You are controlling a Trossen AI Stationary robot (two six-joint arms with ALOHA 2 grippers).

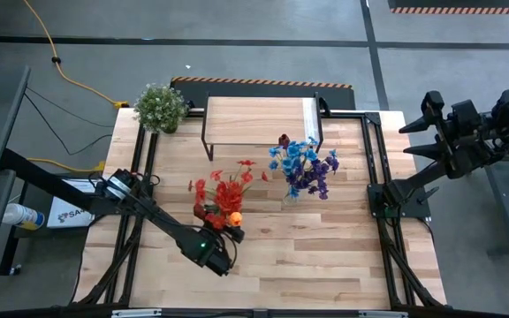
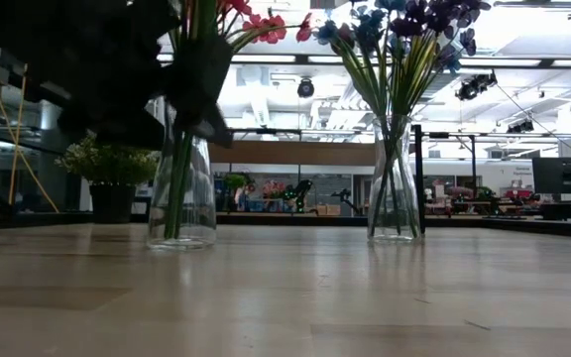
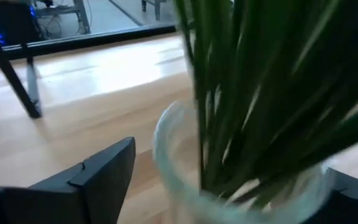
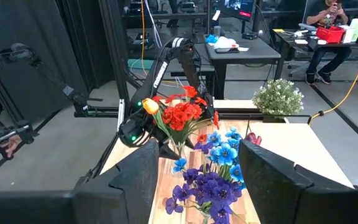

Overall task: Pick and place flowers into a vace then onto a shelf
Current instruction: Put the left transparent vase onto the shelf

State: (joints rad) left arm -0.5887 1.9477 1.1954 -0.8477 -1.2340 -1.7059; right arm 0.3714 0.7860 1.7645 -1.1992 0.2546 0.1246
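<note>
A clear glass vase holding the red flowers and the orange tulip stands on its base on the table. My left gripper is open, with one finger on either side of this vase's neck just under the rim. In the low view it shows as a dark mass at the neck. A second glass vase with blue and purple sprays and a dark red bud stands to the right. The shelf stands at the far edge. My right gripper is open, raised off the table's right side. My left gripper comes level at the vase's neck from the table's near-left side, one finger on each side. A strip of table shows between this finger and the glass. I cannot tell whether the other finger touches the vase.
A bushy green-white potted plant sits at the far left corner beside the shelf. Black frame rails run along both sides of the table. Bare wood lies in front of the two vases towards the near edge.
</note>
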